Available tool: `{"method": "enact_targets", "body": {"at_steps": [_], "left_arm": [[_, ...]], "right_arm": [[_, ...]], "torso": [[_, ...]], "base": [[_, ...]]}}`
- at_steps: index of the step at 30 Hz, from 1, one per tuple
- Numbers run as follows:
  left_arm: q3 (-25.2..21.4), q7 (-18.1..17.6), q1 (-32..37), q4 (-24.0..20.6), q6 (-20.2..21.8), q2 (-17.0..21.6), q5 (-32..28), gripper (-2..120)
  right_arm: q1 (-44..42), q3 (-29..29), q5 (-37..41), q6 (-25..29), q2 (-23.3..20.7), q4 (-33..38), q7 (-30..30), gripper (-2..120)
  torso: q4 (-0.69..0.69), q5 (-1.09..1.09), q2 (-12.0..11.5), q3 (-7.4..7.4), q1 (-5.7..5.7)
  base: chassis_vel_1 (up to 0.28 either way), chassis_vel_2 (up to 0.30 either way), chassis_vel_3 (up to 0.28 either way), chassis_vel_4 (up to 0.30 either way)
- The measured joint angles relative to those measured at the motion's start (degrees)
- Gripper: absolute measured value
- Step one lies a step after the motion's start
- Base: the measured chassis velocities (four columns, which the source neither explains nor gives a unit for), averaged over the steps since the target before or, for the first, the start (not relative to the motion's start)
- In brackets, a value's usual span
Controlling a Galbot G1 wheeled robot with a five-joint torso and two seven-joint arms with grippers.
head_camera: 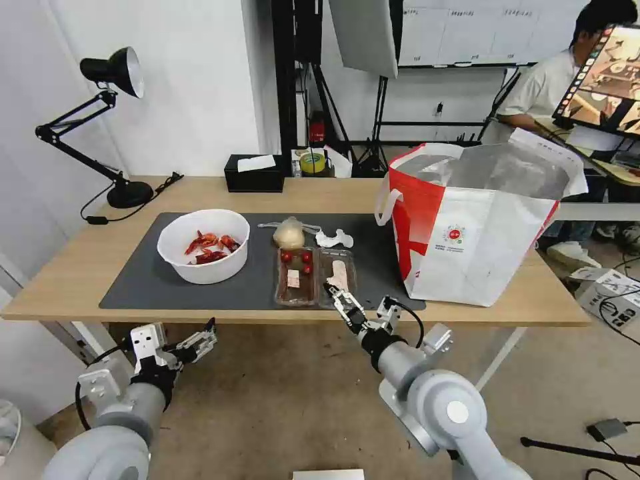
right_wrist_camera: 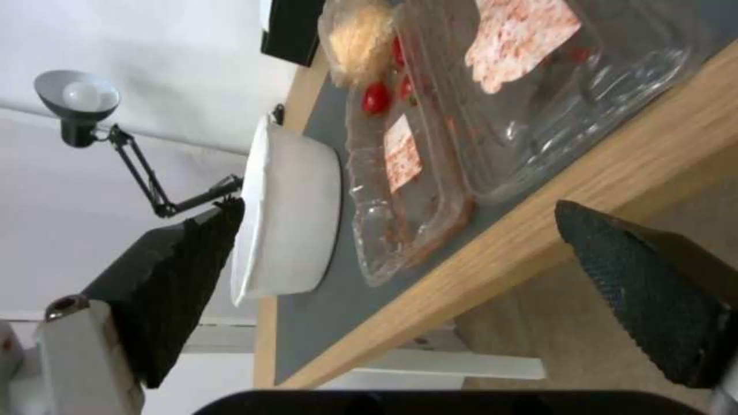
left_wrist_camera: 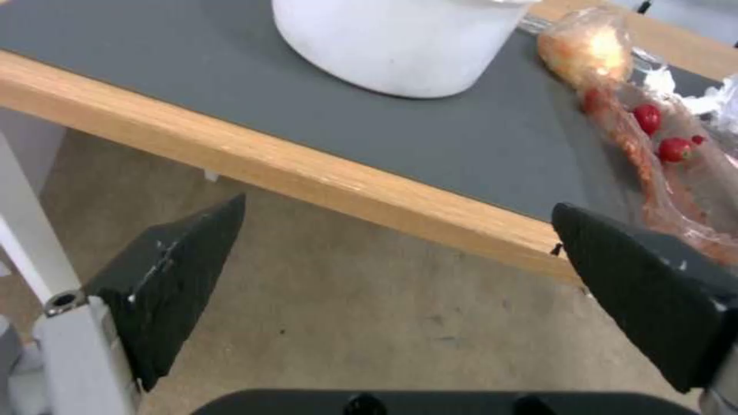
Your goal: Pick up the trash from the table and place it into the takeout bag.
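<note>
1. We find the right gripper (head_camera: 339,297) at lower centre of the head view, jaws spread wide, over the near edge of the tray (head_camera: 315,276). It holds nothing; whether it touches the tray we cannot tell.
2. We find the left gripper (head_camera: 203,338) at lower left, below the table (head_camera: 80,267) edge, jaws wide apart and empty.
3. We count on the mat (head_camera: 147,280), centre frame: one bowl (head_camera: 203,245) of red shells; one open tray with three tomatoes; one knotted bag (head_camera: 289,233) above the tray; one tissue (head_camera: 334,237) just right of the knotted bag.
4. One takeout bag (head_camera: 477,220) stands open and upright at right of frame, on the table.
5. Upper frame: one tissue box (head_camera: 253,173), one lamp (head_camera: 107,127).
</note>
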Motion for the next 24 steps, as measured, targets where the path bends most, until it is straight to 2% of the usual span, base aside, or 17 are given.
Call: {"method": "enact_targets", "body": {"at_steps": [6, 24], "left_arm": [[-0.45, -0.06, 0.91, -0.25, -0.07, -0.35, 0.81, 100], [-0.54, -0.12, 1.45, -0.03, -0.16, -0.9, 1.37, 100]], "right_arm": [[0.56, -1.57, -0.66, 1.6, 2.9, -0.55, 4.06, 100], [1.56, -1.02, -2.47, 3.19, 9.81, -4.33, 7.23, 100]], "torso": [[0.0, -0.01, 0.0, 0.0, 0.0], [0.0, 0.0, 0.0, 0.0, 0.0]], "base": [[0.0, 0.0, 0.0, 0.0], [0.0, 0.0, 0.0, 0.0]]}}
